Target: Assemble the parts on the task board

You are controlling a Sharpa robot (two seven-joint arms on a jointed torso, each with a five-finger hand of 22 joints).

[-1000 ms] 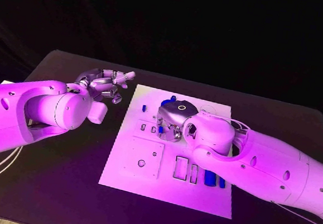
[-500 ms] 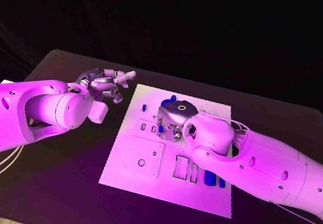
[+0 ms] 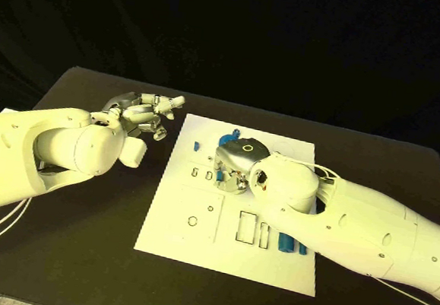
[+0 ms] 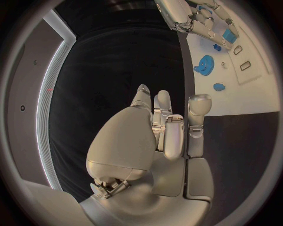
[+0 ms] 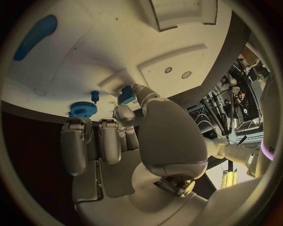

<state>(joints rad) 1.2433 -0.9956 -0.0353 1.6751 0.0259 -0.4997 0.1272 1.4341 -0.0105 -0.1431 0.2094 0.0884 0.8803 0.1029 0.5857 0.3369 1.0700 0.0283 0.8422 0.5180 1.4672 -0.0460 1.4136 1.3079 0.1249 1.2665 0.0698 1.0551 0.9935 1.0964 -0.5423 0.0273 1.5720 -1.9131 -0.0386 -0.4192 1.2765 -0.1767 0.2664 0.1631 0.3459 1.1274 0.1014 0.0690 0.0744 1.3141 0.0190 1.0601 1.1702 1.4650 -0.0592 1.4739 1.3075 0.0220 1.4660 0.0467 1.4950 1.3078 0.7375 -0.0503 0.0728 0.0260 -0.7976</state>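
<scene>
The white board lies mid-table; the right hand pinches one small blue part over it, beside one blue gear; the left hand, fingers curled and holding nothing, hovers off the board's left edge.

Matt white plastic, by the look, on the task board, smooth with shallow recesses; glossy blue plastic on the parts and the toothed gear. Brushed silvery metal on the left hand and right hand; smooth semi-gloss shells on the arms. Dull black, faintly textured table.
</scene>
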